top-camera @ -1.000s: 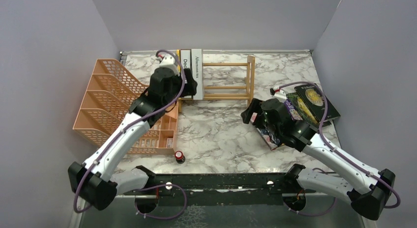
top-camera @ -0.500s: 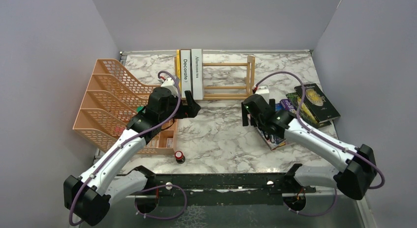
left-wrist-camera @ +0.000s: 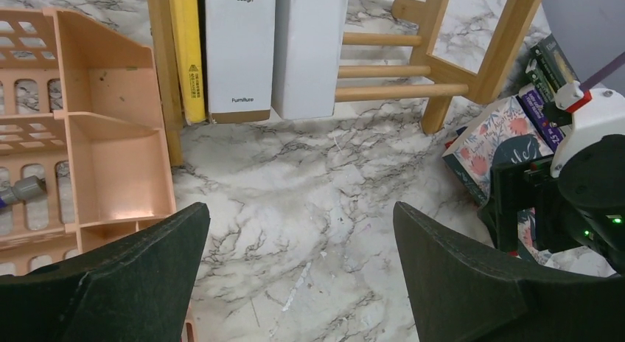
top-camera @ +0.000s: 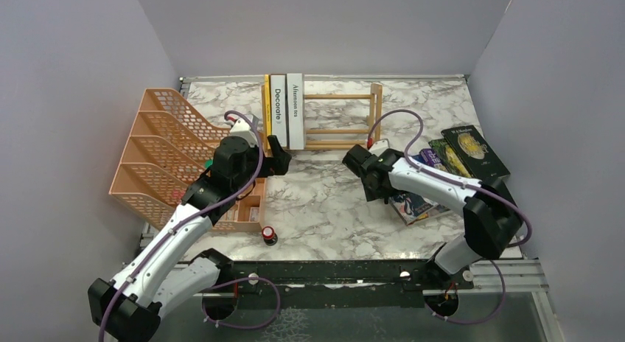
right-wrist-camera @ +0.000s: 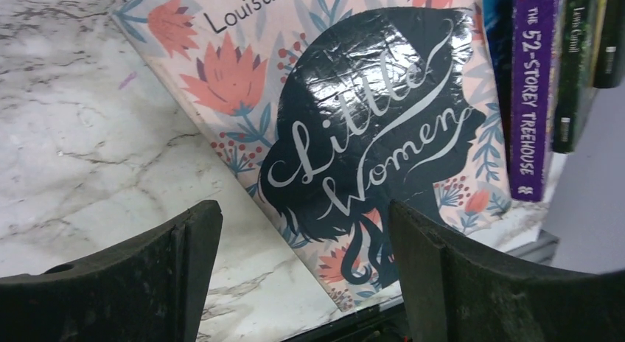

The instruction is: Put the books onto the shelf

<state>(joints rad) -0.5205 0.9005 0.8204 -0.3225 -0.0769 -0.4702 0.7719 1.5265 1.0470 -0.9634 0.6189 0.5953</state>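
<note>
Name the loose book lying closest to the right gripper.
The coral-flowered "Little Women" book: it fills the right wrist view just ahead of the open right gripper, while the purple book and dark green book lie beyond its far edge.

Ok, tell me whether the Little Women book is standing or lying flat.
Lying flat: Little Women rests with its front cover facing up on the marble table.

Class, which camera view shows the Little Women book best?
The right wrist view: the Little Women book fills it, title legible. The left wrist view catches only a floral corner beside the right arm; the top view shows a small part beneath that arm.
</note>
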